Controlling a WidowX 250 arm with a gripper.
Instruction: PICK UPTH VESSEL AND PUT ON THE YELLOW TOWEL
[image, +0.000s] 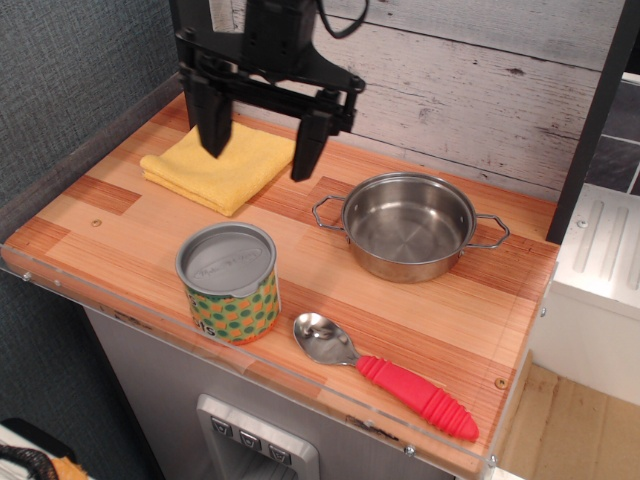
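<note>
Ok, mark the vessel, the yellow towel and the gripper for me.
vessel (405, 222): table camera view, on the bare inside bottom.
yellow towel (222, 168): table camera view, on the cloth's top face.
gripper (257, 147): table camera view, midway between its spread fingertips.

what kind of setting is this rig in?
Likely a toy or mock kitchen set up for robot tests: a small wooden counter with a clear edge strip, a plank-look back wall, and kitchen props such as a steel pot and a red-handled spoon.
</note>
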